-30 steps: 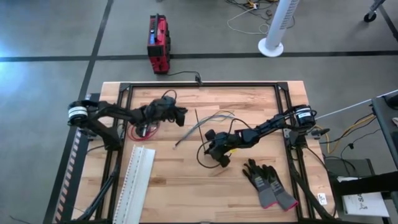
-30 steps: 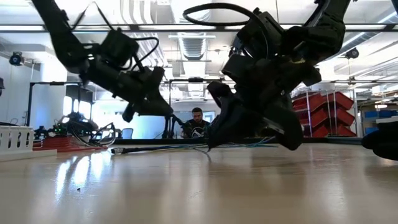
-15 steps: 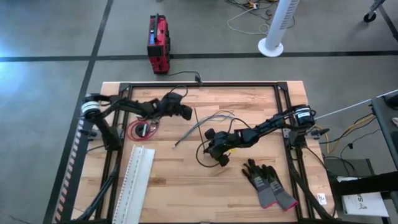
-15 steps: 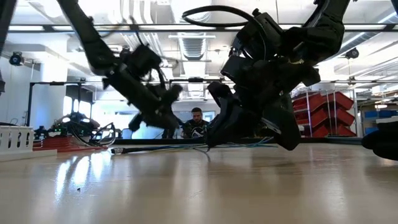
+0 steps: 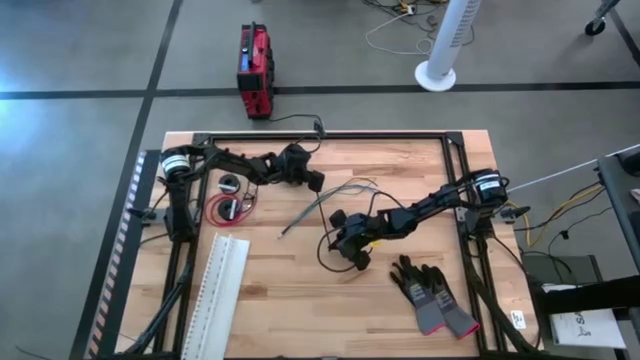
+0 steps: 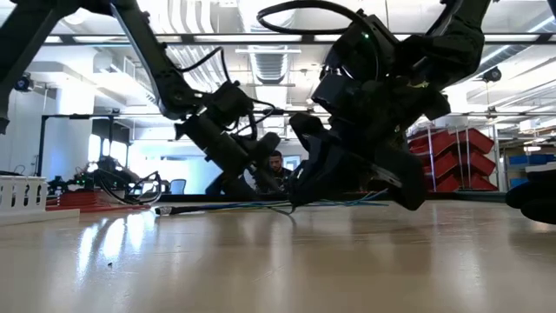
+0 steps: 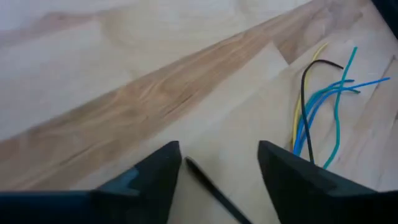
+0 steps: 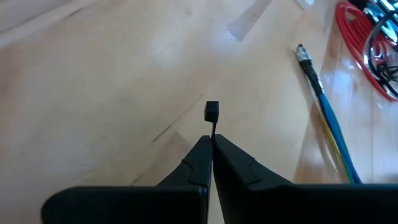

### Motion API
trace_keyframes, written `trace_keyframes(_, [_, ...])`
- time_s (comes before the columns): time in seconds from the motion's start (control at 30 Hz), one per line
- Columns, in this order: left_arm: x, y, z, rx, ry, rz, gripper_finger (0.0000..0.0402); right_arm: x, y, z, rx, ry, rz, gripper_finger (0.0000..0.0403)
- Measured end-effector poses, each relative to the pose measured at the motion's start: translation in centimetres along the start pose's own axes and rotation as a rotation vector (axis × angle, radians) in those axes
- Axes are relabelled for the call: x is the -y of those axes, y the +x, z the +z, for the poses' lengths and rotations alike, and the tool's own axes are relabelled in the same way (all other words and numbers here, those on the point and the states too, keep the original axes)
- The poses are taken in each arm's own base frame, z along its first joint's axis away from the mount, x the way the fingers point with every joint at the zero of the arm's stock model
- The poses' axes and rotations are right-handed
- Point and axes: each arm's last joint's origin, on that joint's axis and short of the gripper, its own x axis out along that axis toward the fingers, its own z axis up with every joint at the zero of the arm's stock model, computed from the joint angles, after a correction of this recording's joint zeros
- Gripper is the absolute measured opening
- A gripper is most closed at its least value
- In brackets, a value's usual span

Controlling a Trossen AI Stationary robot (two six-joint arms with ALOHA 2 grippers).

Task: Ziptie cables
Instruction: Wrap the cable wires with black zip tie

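Our right gripper (image 5: 352, 250) pinches a zip tie (image 8: 211, 112) mid-table; our left gripper (image 7: 217, 163) hovers spread-fingered near the cables (image 5: 340, 197). The thin tie could slip during threading.

Cables on the wooden table, in a coil and a loose bundle.

The cables (image 5: 330, 205) lie as a thin bundle running slantwise across the middle of the table, one end capped by a small dark tip (image 8: 303, 55), the other fanning into loose blue, teal, yellow and black strands (image 7: 323, 102). A black loop (image 5: 325, 252) of our right arm's own cable curls just beside the bundle's middle. Well apart, near the table's left edge, a small coil of red and black wire (image 5: 228, 208) lies flat.
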Motion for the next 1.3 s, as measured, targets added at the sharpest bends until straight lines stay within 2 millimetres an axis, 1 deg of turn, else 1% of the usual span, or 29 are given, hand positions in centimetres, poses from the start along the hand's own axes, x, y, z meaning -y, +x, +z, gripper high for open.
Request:
trace_keyframes(0.1, [0.1, 0.0, 0.2, 0.004, -0.001, -0.002, 0.0254, 0.0, 0.0, 0.0, -0.001, 0.000, 0.001, 0.0000])
trace_keyframes(0.17, [0.1, 0.0, 0.2, -0.003, -0.004, 0.001, 0.0265, -0.1, 0.0, -0.1, -0.004, 0.001, 0.002, 0.0000])
trace_keyframes(0.33, [0.1, 0.1, 0.0, -0.013, 0.010, 0.005, 0.0269, -0.1, 0.0, -0.1, -0.005, -0.001, 0.000, 0.0000])
trace_keyframes(0.8, [1.1, 0.3, -1.0, -0.039, 0.068, -0.030, 0.0188, 0.2, 0.0, -0.4, -0.024, 0.008, -0.025, 0.0000])
trace_keyframes(1.3, [1.7, 0.4, -1.3, -0.038, 0.132, -0.072, 0.0143, 0.2, 0.0, -0.4, -0.024, 0.001, -0.025, 0.0000])
